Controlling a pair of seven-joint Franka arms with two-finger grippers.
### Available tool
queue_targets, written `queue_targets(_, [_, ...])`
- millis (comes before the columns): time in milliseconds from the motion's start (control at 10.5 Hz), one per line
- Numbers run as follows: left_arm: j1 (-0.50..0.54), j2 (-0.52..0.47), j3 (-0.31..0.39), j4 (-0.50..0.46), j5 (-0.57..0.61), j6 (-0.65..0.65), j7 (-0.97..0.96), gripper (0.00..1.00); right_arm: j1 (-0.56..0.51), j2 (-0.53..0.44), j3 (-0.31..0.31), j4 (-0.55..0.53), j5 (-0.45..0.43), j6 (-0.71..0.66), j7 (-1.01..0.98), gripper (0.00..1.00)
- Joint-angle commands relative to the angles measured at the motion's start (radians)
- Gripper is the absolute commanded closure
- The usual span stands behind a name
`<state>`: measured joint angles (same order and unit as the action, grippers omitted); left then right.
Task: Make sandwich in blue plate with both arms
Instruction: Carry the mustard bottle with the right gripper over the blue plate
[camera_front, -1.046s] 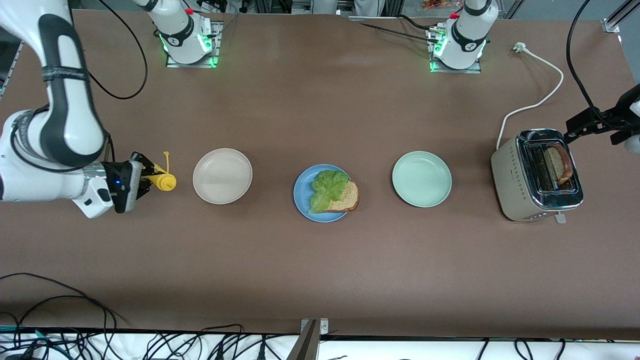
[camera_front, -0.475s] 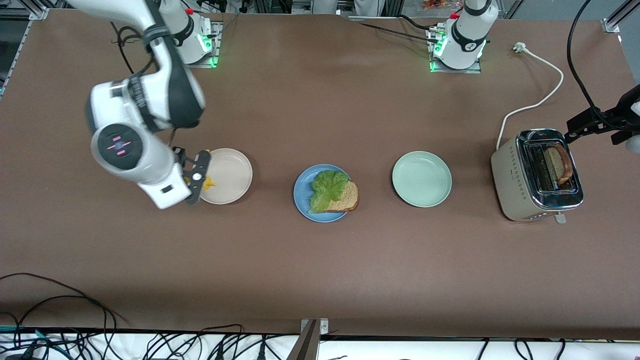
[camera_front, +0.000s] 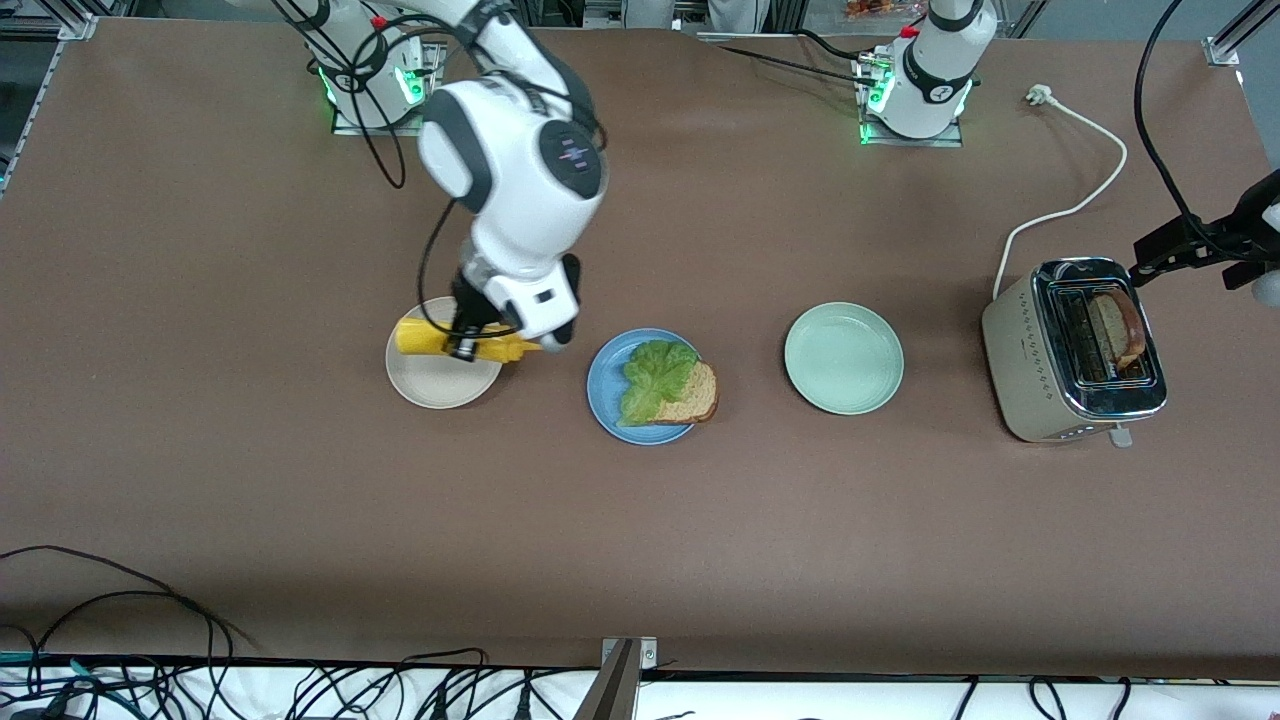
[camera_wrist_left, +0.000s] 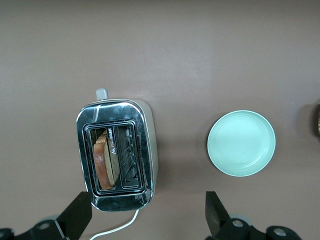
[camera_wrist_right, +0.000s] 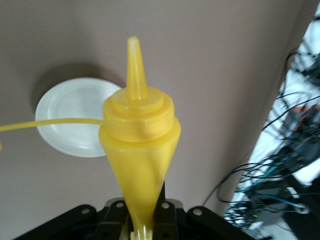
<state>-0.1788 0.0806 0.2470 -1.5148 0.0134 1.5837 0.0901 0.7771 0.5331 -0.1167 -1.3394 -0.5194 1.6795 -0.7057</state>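
The blue plate (camera_front: 601, 388) sits mid-table and carries one brown bread slice (camera_front: 692, 396) with a green lettuce leaf (camera_front: 652, 378) lying on it. My right gripper (camera_front: 468, 340) hangs over the cream plate (camera_front: 440, 386), shut on a yellow squeeze bottle (camera_front: 418, 337) held sideways, nozzle toward the blue plate. In the right wrist view the yellow bottle (camera_wrist_right: 140, 145) fills the middle, pinched by the right gripper (camera_wrist_right: 142, 222), with the cream plate (camera_wrist_right: 70, 125) below. My left gripper (camera_wrist_left: 145, 220) waits open above the toaster (camera_wrist_left: 117, 152), which holds a second bread slice (camera_wrist_left: 103, 160).
A pale green plate (camera_front: 843, 358) stands between the blue plate and the toaster (camera_front: 1075, 350). The toaster's white cord (camera_front: 1075, 205) runs toward the left arm's base. Loose cables (camera_front: 120, 600) lie along the table edge nearest the front camera.
My right arm has swung from its end of the table to above the cream plate, carrying the yellow bottle toward the blue plate. The left arm has not moved.
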Motion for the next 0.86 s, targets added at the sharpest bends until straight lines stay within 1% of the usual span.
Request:
queue_targets(0, [0.005, 0.001, 0.0, 0.012, -0.021, -0.016, 0.003, 0.0, 0.089, 0.138, -0.018, 0.094, -0.158, 0.052, 0.069, 0.84])
queue_targets(95, [0.005, 0.001, 0.0, 0.012, -0.021, -0.016, 0.003, 0.0, 0.09, 0.193, -0.018, 0.132, -0.206, 0.081, 0.107, 0.84])
queue_targets(285, [0.005, 0.001, 0.0, 0.012, -0.021, -0.016, 0.003, 0.0, 0.114, 0.289, -0.018, 0.196, -0.292, 0.092, 0.155, 0.82])
queue_targets(760, [0.007, 0.001, 0.0, 0.012, -0.021, -0.016, 0.003, 0.0, 0.168, 0.386, -0.021, 0.22, -0.442, 0.092, 0.212, 0.82])
